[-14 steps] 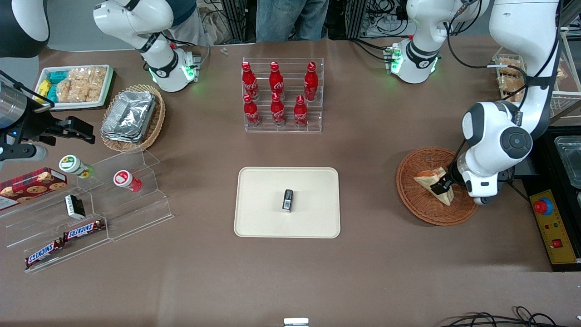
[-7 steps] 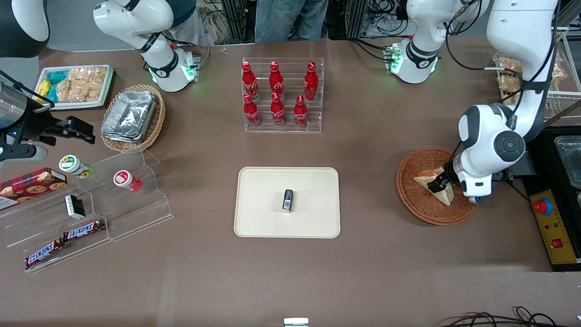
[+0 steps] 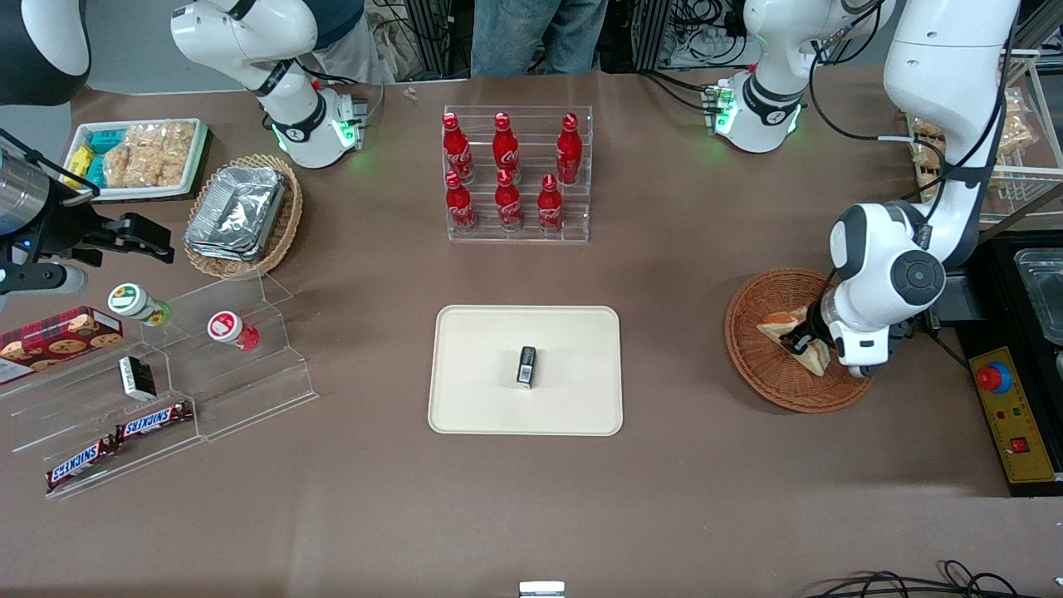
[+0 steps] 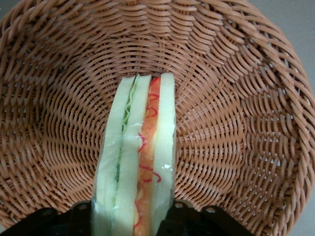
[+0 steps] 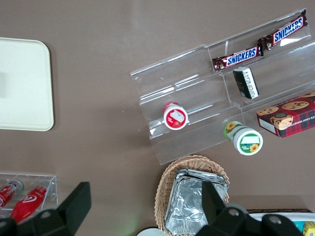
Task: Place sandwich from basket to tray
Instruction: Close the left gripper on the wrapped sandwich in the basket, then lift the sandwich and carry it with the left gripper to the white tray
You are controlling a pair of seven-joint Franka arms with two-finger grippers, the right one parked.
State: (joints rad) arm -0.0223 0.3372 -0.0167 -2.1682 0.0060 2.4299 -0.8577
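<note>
The sandwich [image 3: 782,325] [image 4: 140,157] is a pale bread wedge with an orange-red filling stripe. It stands on edge in the round reddish-brown basket [image 3: 764,374] [image 4: 236,123] at the working arm's end of the table. My left gripper [image 3: 804,342] [image 4: 130,216] is down inside the basket, shut on the sandwich, with a black finger pressed against each bread face. The cream tray [image 3: 482,399] lies at the table's middle, toward the parked arm from the basket, with a small black box [image 3: 526,366] on it.
A clear rack of red cola bottles [image 3: 515,178] stands farther from the front camera than the tray. A yellow control box with a red button [image 3: 1009,415] sits beside the basket at the table's end. A tan basket of foil containers [image 3: 241,216] and clear snack shelves [image 3: 166,390] lie toward the parked arm's end.
The left arm's wrist has moved down a little. The sandwich has stayed where it was in the basket.
</note>
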